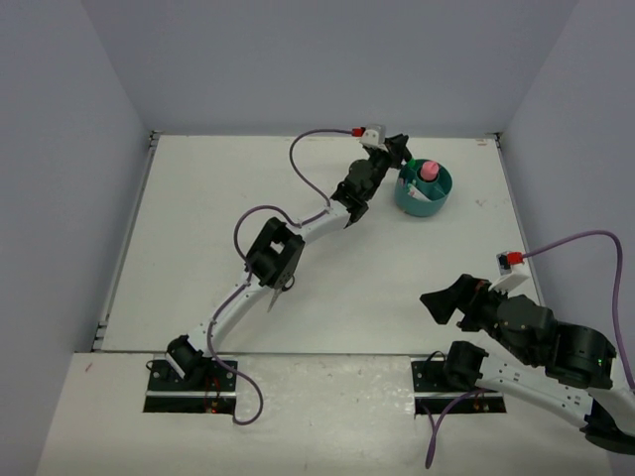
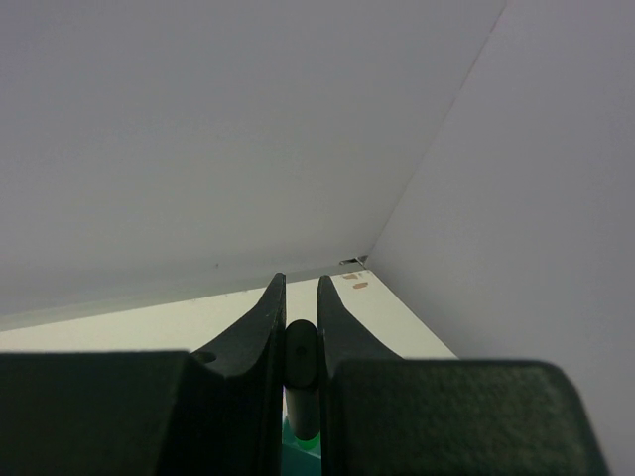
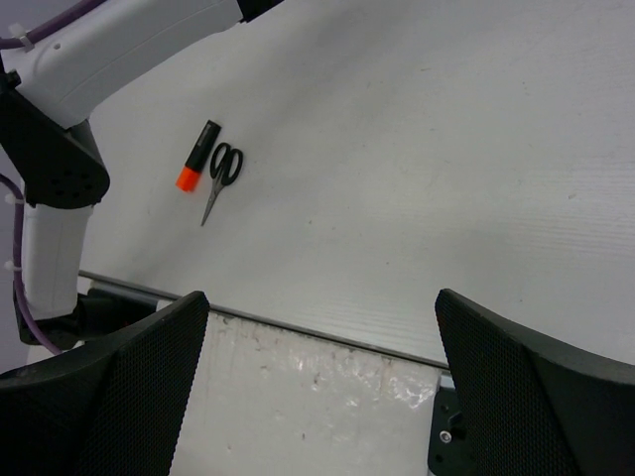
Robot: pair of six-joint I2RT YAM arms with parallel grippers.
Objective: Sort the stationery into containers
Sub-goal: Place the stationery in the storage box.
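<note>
A green highlighter (image 2: 301, 382), judged light, stiff and smooth-barrelled, is pinched at its dark end between the left fingers (image 2: 260, 337) over the organizer (image 1: 422, 206), where a glue stick (image 1: 429, 171) is stood. An orange highlighter (image 3: 196, 157) and scissors (image 3: 220, 178) are seen on the table (image 3: 446, 149); these would best be taken mid-barrel and at the pivot. The right fingers (image 3: 119, 367) are spread wide, empty.

A robotics laboratory test cell is being shown. A flat white tabletop (image 1: 198, 248) is being enclosed on three sides by plain pale grey wall panels (image 1: 60, 149). A white-and-black jointed left robot arm (image 1: 298, 230) and a matching right robot arm (image 1: 536, 342) are being carried on black metal base plates (image 1: 159, 382), with thin purple cables (image 1: 322, 132) being trailed along them.
</note>
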